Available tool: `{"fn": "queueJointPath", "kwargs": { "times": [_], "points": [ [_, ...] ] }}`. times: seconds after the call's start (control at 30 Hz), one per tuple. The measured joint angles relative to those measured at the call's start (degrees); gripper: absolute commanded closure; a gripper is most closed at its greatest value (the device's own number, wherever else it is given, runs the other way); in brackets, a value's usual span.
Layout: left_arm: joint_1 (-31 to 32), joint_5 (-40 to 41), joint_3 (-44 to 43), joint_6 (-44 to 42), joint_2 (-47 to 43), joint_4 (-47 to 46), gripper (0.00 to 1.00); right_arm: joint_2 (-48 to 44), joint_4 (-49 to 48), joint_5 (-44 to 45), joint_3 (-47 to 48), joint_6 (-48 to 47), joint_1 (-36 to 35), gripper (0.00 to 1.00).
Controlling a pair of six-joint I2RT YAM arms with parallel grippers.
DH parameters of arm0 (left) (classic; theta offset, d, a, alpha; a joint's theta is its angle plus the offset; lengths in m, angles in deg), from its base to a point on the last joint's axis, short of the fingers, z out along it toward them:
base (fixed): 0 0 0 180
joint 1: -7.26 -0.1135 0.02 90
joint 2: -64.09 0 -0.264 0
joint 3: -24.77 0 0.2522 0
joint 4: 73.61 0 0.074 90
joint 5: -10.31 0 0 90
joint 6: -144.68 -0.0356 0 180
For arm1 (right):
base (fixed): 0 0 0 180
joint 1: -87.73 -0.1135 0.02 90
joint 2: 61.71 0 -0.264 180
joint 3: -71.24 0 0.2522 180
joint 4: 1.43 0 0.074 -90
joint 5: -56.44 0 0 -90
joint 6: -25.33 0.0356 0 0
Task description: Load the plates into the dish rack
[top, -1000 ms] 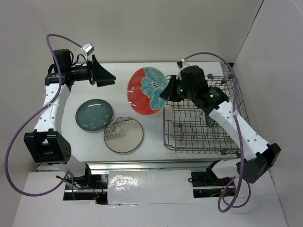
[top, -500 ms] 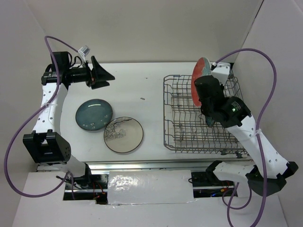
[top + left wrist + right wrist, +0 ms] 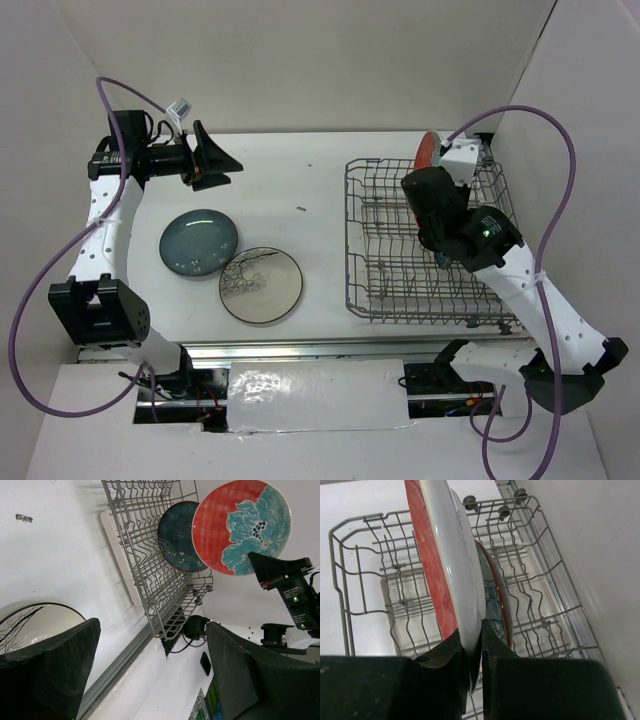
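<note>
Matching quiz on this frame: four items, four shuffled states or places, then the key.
Items
1. red flower plate
2. branch plate
3. left gripper
4. dish rack

States
A. open, holding nothing
B. holds one teal plate upright
C. on edge, pinched by the right gripper
D. lying flat on the table

Pairs: 1-C, 2-D, 3-A, 4-B

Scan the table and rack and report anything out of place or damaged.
Only a small dark speck on the white table, left of the dish rack, looks stray; what it is cannot be told. No plate looks chipped: the red plate is held on edge in the right gripper.
</note>
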Motion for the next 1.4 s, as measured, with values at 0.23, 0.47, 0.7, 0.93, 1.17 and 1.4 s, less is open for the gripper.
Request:
{"fn": "queueJointPath", "kwargs": {
  "times": [0.23, 0.47, 0.7, 0.93, 1.17, 1.4],
  "points": [
    [0.0, 0.4, 0.0, -0.7, 0.0, 0.2, 0.01, 0.0, 1.1, -1.0, -5.7, 2.3, -0.1, 1.0],
    [0.0, 1.0, 0.0, -0.8, 0.0, 0.4, 0.01, 0.3, 1.6, -3.0, -9.6, 4.1, 0.2, 1.0],
    [-0.1, 1.1, 0.0, -0.8, 0.2, 0.4, 0.01, 0.8, 0.9, -5.1, -13.9, 4.2, 2.1, 1.0],
    [-0.1, 1.8, 0.1, -0.9, 0.2, 0.4, 0.01, 1.6, 0.1, -6.4, -14.6, 4.2, 2.8, 1.0],
    [-0.1, 2.6, 0.2, -0.9, 0.4, 0.6, 0.01, 2.6, -1.7, -7.3, -15.6, 4.1, 3.1, 1.0],
    [-0.1, 3.1, 0.7, -1.0, 0.4, 1.0, 0.01, 4.3, -2.7, -8.1, -16.7, 4.1, 3.8, 1.0]
  ]
}}
